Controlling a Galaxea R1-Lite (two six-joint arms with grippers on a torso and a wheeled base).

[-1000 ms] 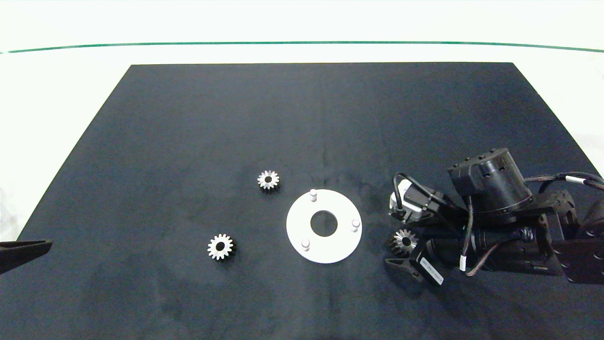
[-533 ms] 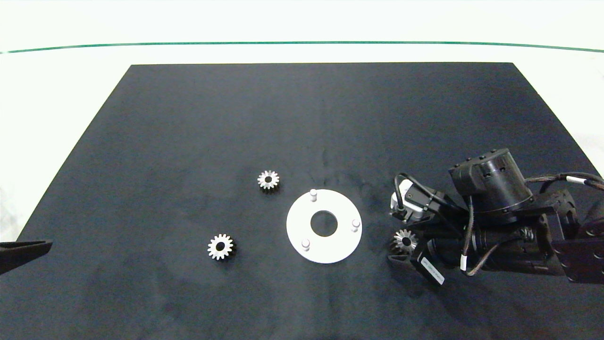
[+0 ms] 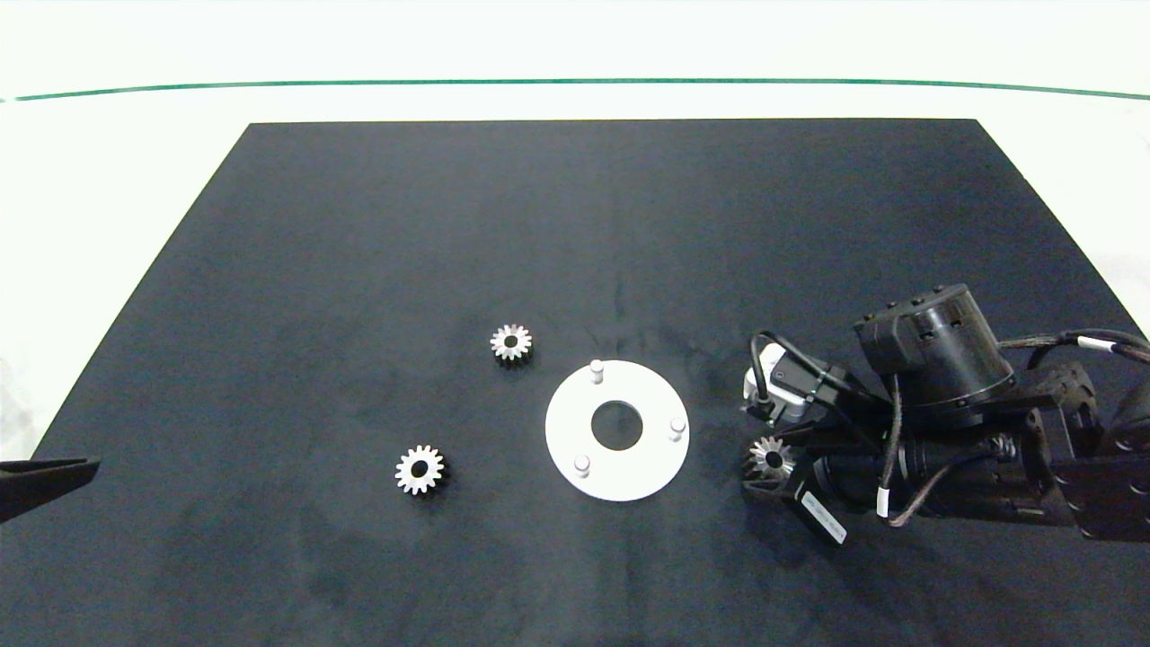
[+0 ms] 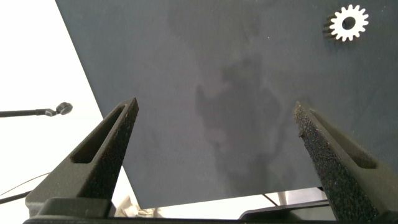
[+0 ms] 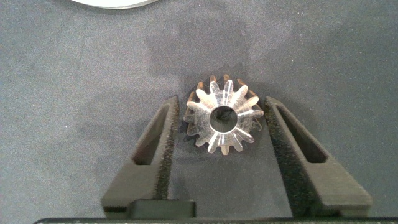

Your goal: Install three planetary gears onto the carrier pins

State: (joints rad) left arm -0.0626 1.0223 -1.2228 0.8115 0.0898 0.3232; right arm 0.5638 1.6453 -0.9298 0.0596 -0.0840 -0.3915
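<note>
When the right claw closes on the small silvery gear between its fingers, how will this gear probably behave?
The small silvery metal toothed gear looks rigid, so it should not deform. Its shiny teeth may slip or turn against the right claw fingers. Lying flat on the black mat, it seems unlikely to roll.

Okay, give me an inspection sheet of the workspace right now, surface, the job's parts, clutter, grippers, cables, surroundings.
Surface: black mat on a white table.
Job's things: white disc flat on the mat, its three carrier pins bare; two gears lie loose beside it; a third gear sits between the right gripper's fingers.
Clutter: nothing seen.
Grippers: right gripper down at the mat beside the disc, fingers astride the third gear, a gap visible on each side; left gripper open, at the mat's edge.
Cables: black cables looped on the right arm.
Surroundings: green line across the far table.
</note>
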